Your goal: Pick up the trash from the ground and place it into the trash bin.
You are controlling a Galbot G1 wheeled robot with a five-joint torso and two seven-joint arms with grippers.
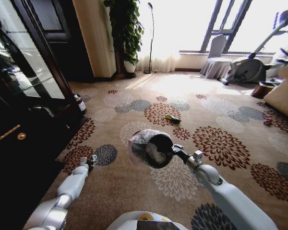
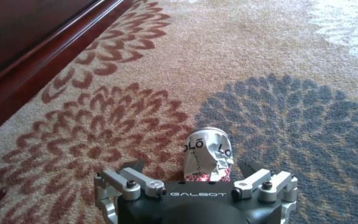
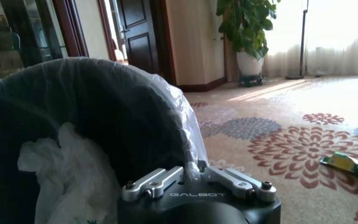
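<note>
The left gripper (image 2: 196,183) hangs low over the carpet (image 2: 291,70) with its fingers spread, and a crushed white can (image 2: 207,156) printed with black lettering stands between them, just ahead of the palm. To take it well, the arm should sink until the fingertips flank the can's crumpled middle, stay centred so neither finger tips it over, then close gently, since thin dented metal is likely to slip or buckle. The right gripper (image 3: 195,179) is pinched on the rim of the trash bin (image 1: 153,147), clamping the thin plastic liner (image 3: 182,107) against the wall and holding the bin tilted above the floor beside the left arm.

The left wrist view shows the can and the finger spacing, which the head view reduces to a pale speck at the left gripper (image 1: 89,162); I judge the can untouched, though contact low on the fingers is hard to rule out. The right wrist view shows a crumpled white wad (image 3: 67,172) inside the bin. A green wrapper (image 1: 173,118) lies well beyond the bin.
</note>
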